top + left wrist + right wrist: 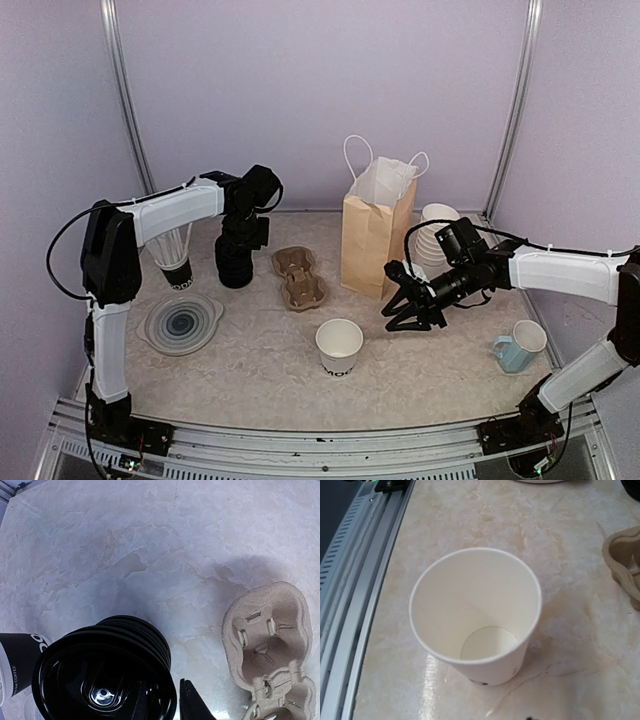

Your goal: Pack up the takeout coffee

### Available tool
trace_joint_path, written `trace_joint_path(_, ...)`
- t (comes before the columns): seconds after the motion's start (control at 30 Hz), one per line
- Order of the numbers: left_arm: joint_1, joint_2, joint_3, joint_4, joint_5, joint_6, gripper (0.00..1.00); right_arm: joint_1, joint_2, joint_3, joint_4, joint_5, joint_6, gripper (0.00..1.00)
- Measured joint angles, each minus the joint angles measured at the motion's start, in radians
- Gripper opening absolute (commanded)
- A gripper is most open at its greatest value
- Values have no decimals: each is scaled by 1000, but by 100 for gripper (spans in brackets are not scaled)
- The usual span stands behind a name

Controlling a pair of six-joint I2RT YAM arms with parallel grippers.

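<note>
One white paper cup (340, 345) of the takeout coffee, with black lettering near its base, stands lidless and empty at the table's front middle; the same cup (475, 617) fills the right wrist view. My right gripper (412, 318) hovers open just right of it, holding nothing. A stack of black lids (234, 265) stands at the back left. My left gripper (238, 248) points down onto that stack. In the left wrist view one finger (192, 705) sits just outside the top lid's (105, 680) rim with a thin gap; the other is lost against the black.
A cardboard cup carrier (298, 277) lies between the lids and an upright brown paper bag (375, 235). Stacked lidless white cups (433, 240) stand behind the right arm, with a light blue mug (520, 347) at front right. A black-sleeved cup (176, 268) and a clear dish (182, 322) sit left.
</note>
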Motion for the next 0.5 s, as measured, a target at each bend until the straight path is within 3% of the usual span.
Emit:
trace_joint_path(0.3, 0, 16, 3, -5, 0, 0, 21, 0, 0, 0, 0, 0, -2, 38)
trace_joint_path(0.5, 0, 29, 5, -21, -5, 1, 12, 0, 0, 0, -1, 0, -3, 38)
